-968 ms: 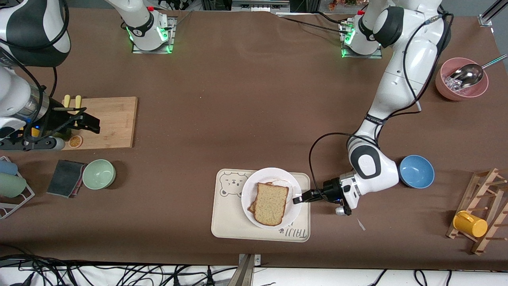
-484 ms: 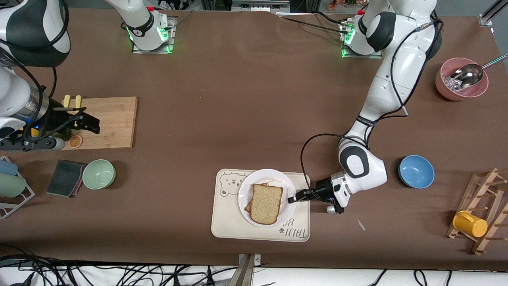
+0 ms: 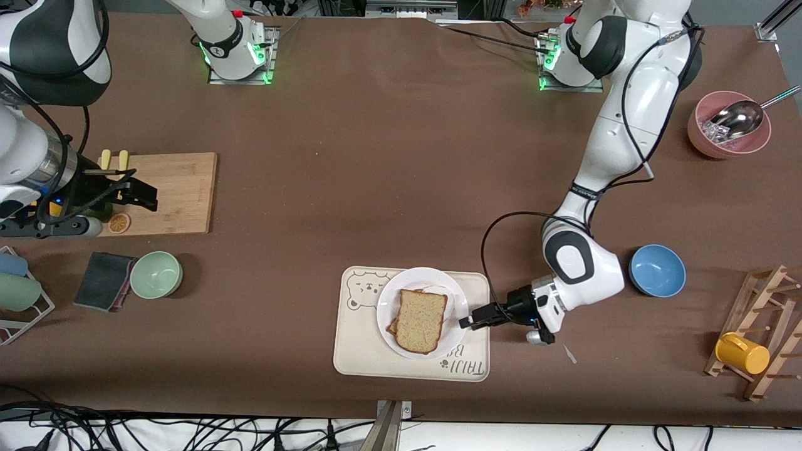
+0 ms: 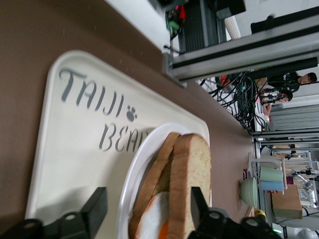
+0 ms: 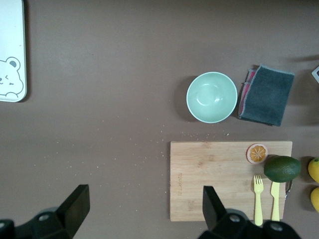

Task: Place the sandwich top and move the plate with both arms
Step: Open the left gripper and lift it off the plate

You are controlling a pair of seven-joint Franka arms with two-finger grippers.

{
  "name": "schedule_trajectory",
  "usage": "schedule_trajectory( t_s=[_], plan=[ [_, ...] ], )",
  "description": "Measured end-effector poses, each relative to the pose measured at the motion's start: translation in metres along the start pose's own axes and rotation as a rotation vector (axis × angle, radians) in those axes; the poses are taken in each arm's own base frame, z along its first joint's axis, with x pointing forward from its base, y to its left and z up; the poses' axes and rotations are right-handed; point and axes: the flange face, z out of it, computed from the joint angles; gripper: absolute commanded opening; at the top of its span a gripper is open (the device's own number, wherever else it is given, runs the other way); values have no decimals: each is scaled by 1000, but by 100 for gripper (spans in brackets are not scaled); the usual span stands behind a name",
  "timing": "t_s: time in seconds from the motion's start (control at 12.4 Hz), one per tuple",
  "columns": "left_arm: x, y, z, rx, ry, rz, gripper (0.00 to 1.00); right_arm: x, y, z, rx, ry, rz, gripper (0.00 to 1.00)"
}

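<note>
The sandwich top (image 3: 421,321), a light tan speckled slice, lies on the darker slice and egg on the small white plate (image 3: 388,300). The plate stands on the cream bear tray (image 3: 357,351). My left gripper (image 3: 465,322) is low at the plate's rim on the side toward the left arm's end, and it is open. In the left wrist view the left gripper (image 4: 147,209) has the plate rim (image 4: 132,184) and the sandwich top (image 4: 192,169) showing between its spread jaws. My right gripper (image 3: 149,195) waits open over the wooden cutting board's edge (image 5: 231,180).
A blue bowl (image 3: 657,270) sits close to the left arm's wrist. A pink bowl with a metal scoop (image 3: 729,125) and a wooden rack with a yellow cup (image 3: 742,352) stand at the left arm's end. A green bowl (image 3: 156,274) and grey cloth (image 3: 103,280) lie near the cutting board.
The left gripper, shut on the plate's rim, slid the plate slightly toward the right arm's end. It has since opened and let go. The right arm has not moved.
</note>
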Motion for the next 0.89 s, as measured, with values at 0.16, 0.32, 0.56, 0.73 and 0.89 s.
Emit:
schedule_trajectory(
  t_s=[0.16, 0.32, 0.56, 0.73, 0.89],
  plan=[
    [15, 29, -20, 74, -25, 61, 100, 0, -1, 0, 0, 0, -1, 100],
    [24, 54, -38, 183, -67, 112, 100, 0, -1, 1, 1, -2, -1, 100],
    [29, 64, -65, 421, -219, 198, 100, -1, -2, 1, 2, -4, -3, 100],
    [29, 61, -88, 598, -339, 251, 100, -1, -3, 0, 3, -5, -4, 100],
    [26, 65, -111, 744, -449, 279, 100, -1, -3, 0, 3, -5, -5, 100]
  ],
)
